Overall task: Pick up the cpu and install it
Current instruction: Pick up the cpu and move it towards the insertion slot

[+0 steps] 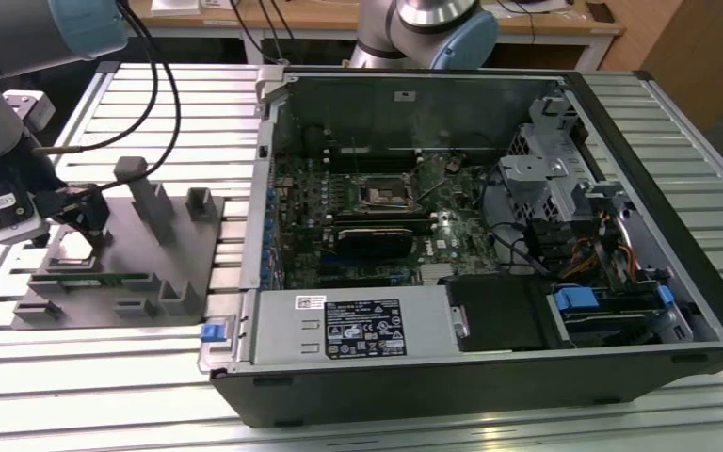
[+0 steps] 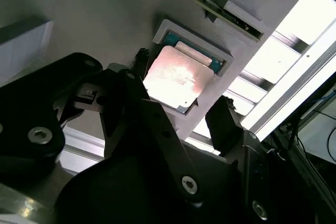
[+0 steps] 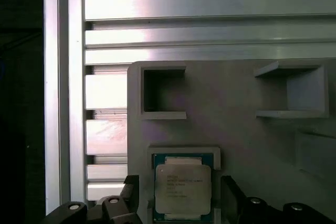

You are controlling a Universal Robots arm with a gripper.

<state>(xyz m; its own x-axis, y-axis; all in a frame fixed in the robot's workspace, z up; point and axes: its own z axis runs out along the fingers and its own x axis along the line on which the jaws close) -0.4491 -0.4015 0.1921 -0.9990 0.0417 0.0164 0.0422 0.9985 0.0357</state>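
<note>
While spread jaws flank it, the cpu [image 3: 182, 188] sits in the tray [image 3: 236, 87].

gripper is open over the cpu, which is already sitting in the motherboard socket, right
No: the cpu lies in a recess of the grey holder tray, as the first wrist view shows. The gripper is open over it.

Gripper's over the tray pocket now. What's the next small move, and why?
Probably ease straight down a little. In the first wrist view the cpu lies flat in its holder tray pocket, and the gripper stands open with a finger on either side, not touching it.
</note>
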